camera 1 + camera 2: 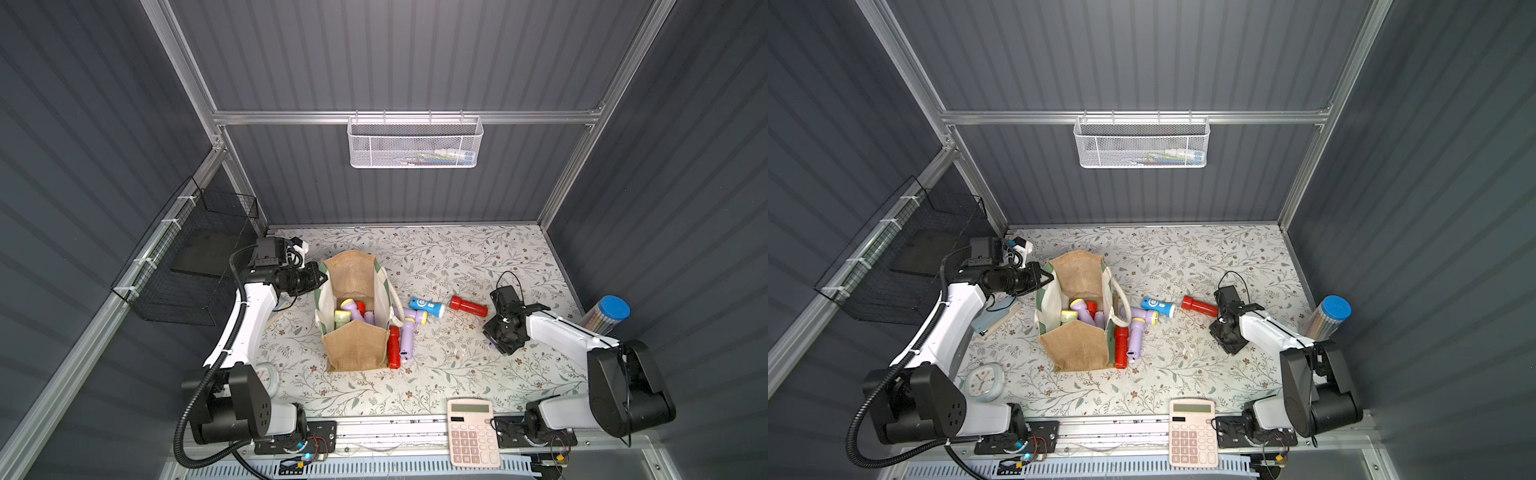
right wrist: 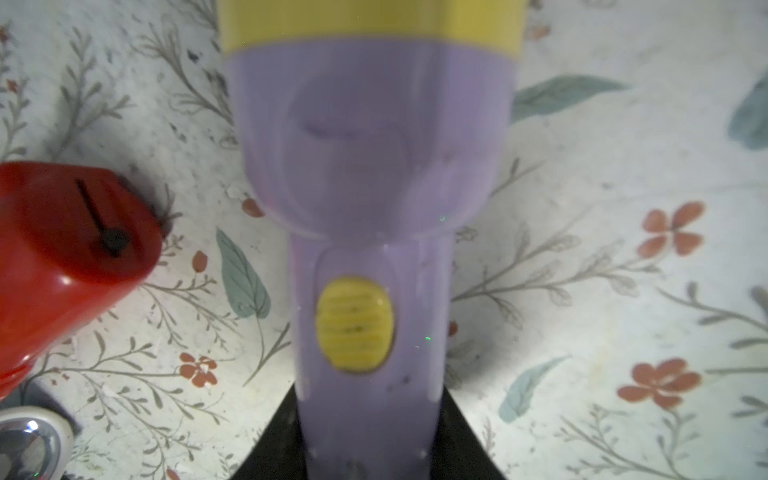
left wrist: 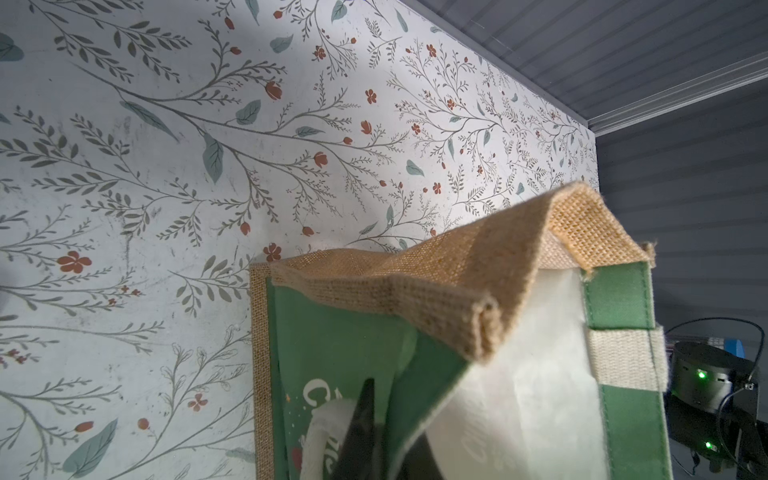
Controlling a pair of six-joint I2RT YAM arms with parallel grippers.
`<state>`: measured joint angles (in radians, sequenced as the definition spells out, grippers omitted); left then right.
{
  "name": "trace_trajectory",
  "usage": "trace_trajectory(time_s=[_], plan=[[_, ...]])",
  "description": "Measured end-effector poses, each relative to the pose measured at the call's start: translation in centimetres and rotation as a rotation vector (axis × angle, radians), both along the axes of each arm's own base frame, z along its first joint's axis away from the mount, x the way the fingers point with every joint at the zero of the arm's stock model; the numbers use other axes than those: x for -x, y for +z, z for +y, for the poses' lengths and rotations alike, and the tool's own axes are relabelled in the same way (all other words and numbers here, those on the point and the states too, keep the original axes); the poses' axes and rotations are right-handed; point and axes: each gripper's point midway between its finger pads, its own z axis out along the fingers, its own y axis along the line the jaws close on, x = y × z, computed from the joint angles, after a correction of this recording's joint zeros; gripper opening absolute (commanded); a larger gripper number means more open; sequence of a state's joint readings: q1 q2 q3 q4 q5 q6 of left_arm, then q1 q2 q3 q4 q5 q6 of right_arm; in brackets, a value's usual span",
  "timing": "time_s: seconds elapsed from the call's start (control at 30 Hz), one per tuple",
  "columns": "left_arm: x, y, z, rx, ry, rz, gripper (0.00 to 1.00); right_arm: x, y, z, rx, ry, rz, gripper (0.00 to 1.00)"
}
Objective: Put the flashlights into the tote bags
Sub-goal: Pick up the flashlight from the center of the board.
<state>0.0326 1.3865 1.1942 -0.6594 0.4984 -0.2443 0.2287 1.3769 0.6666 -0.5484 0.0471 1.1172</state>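
Left jaws clamped the tan jute tote bag [image 1: 354, 347] by its rim; right jaws gripped a lilac yellow-ringed plastic flashlight [image 2: 368, 166].

Grey ribbed walls [image 1: 395, 62], aluminium frame [image 1: 291, 117], floral tabletop [image 1: 457, 257]

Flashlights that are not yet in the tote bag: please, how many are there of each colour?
red flashlights: 2
blue flashlight: 1
lilac flashlights: 3, two seemingly overlapping beside the tote bag, plus the held lilac flashlight in the right gripper
total: 6
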Motion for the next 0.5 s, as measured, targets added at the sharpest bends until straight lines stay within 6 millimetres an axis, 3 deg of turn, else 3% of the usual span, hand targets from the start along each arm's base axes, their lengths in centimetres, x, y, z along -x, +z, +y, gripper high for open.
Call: trace_trajectory(time_s=[0.13,0.23,0.5], plan=[[0.0,0.0,0.0,0.0,0.0,0.0,0.06,0.2,1.8,-0.3,0.003,0.004,-0.05,0.12],[0.0,0.0,0.0,0.0,0.0,0.0,0.06,-0.4,4.7,-0.6,0.021,0.023,-0.125,0.11],[0.0,0.0,-0.1,0.003,-0.002,0.0,0.05,-4.4,16.2,0.6,0.033,0.136,-0.446,0.11]])
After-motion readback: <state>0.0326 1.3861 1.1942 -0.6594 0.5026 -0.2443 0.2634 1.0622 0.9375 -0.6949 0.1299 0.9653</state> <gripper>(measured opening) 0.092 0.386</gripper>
